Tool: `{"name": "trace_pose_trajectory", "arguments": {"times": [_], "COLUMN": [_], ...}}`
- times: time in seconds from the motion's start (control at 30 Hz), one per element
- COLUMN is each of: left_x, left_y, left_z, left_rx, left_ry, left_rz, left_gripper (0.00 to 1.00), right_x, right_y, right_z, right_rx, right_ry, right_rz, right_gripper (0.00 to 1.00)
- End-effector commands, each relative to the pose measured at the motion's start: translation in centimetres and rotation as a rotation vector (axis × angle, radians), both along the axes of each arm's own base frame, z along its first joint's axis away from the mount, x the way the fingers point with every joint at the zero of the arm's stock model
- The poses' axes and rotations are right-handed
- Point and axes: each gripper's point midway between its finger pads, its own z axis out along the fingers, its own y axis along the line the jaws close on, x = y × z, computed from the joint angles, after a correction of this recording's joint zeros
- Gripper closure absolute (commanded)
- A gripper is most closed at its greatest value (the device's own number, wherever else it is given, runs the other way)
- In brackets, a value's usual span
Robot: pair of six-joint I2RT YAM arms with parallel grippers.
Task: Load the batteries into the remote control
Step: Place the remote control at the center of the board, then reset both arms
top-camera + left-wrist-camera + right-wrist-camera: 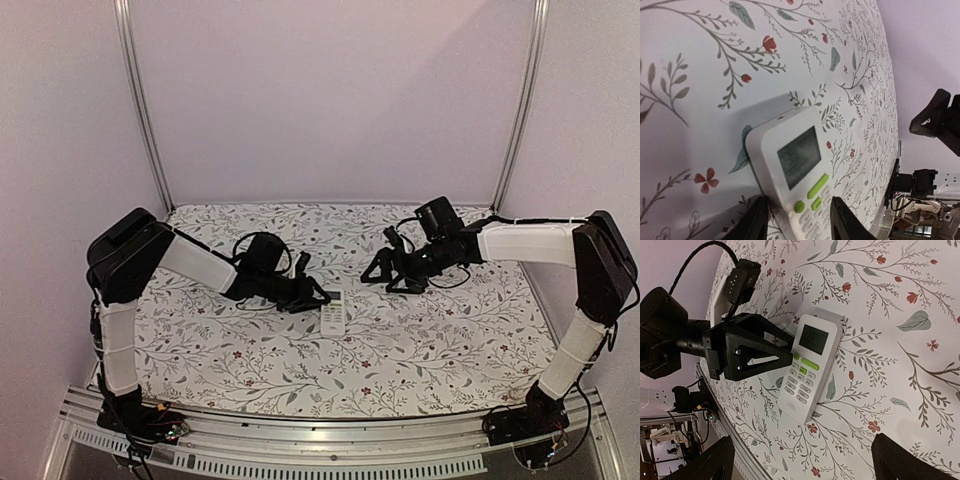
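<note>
The remote control (333, 313) lies face up on the floral table, white with a grey display and green buttons. It also shows in the left wrist view (795, 160) and the right wrist view (810, 365). My left gripper (314, 297) is low beside the remote's display end, its jaws open at the remote's left edge. My right gripper (390, 274) hovers to the right of the remote, open wide and empty (805, 465). The batteries are out of view.
The patterned mat (420, 340) covers the table, with walls at the back and sides. The metal rail (330, 435) runs along the near edge. The left gripper's body (747, 347) shows beside the remote in the right wrist view.
</note>
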Motion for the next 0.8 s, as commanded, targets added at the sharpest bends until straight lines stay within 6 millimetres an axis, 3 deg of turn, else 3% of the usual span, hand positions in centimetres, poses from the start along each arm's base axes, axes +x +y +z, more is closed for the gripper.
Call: {"name": "trace_pose_trajectory", "arguments": {"times": [0.0,0.2,0.23,0.3,0.33,0.53,0.77], "left_x": [0.8,1.3,1.5,1.6,1.8,2.9,3.0], "left_y": [1.7,3.4,3.7,4.4,4.9,7.7,12.6], "left_z": [-0.5,1.5,2.0,3.1,3.7,9.4,16.9], "left_rx": [0.078,0.181,0.197,0.237,0.267,0.410,0.464], "left_ry": [-0.007,-0.097,-0.120,-0.160,-0.187,-0.361,-0.529], "left_rz": [0.029,0.043,0.044,0.044,0.050,0.073,0.246], "left_gripper": [0.53,0.34,0.28,0.05,0.01,0.00,0.00], "right_x": [-0.3,-0.5,-0.5,-0.5,-0.5,-0.5,0.5], "right_y": [0.4,0.3,0.3,0.1,-0.1,-1.7,-6.9], "right_z": [-0.2,0.0,0.3,0.9,1.1,3.2,6.4], "right_rx": [0.029,0.031,0.033,0.034,0.031,0.007,-0.070], "right_ry": [0.014,-0.002,-0.015,-0.042,-0.060,-0.190,-0.390], "right_rz": [0.010,0.018,0.022,0.027,0.027,0.013,-0.130], "right_gripper": [0.03,0.01,0.01,0.01,0.01,0.01,0.01]}}
